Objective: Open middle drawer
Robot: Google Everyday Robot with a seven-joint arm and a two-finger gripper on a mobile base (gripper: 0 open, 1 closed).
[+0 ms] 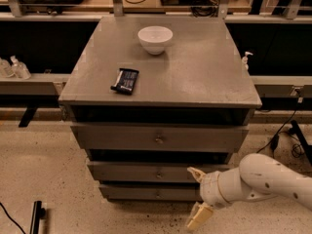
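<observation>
The grey cabinet has three drawer fronts. The middle drawer is the second one, closed, with a small round knob at its centre. My gripper is at the lower right on the white arm, in front of the right part of the middle and bottom drawers. Its two cream fingers are spread apart, one fingertip near the middle drawer front right of the knob, the other lower, by the floor. It holds nothing.
A white bowl and a dark snack packet lie on the cabinet top. The top drawer and bottom drawer are closed. Cables lie on the floor at right, and a dark object at lower left.
</observation>
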